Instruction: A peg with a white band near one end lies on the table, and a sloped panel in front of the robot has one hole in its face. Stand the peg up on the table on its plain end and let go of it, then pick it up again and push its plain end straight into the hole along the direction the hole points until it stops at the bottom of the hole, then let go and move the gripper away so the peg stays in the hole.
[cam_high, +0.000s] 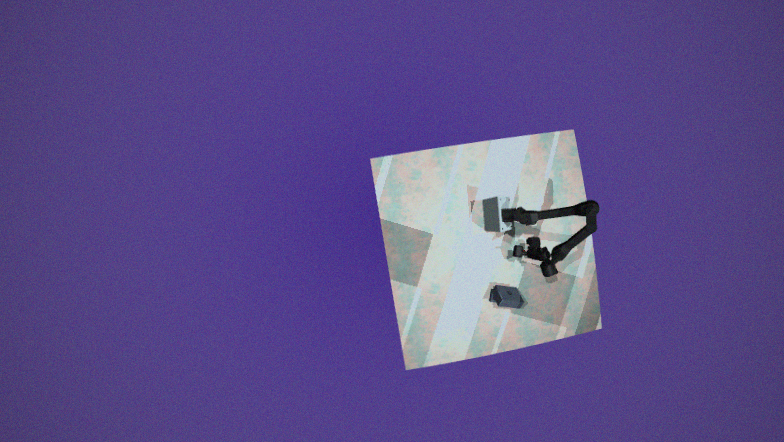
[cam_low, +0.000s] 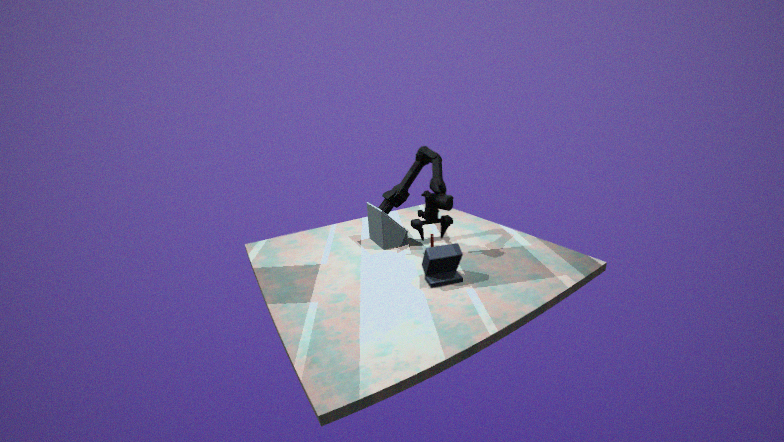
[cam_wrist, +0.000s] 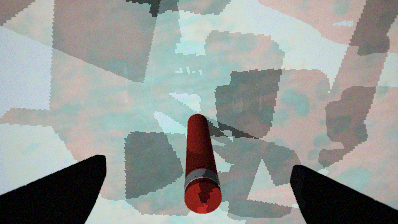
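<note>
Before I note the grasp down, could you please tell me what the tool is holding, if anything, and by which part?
Nothing: the tool is open, and the red peg stands upright between its spread fingers, untouched.

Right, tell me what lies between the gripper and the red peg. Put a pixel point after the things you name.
Nothing solid: the wrist view shows only a gap between the open gripper (cam_low: 432, 237) (cam_wrist: 198, 167) and the peg (cam_low: 432, 240) (cam_wrist: 201, 145).
</note>
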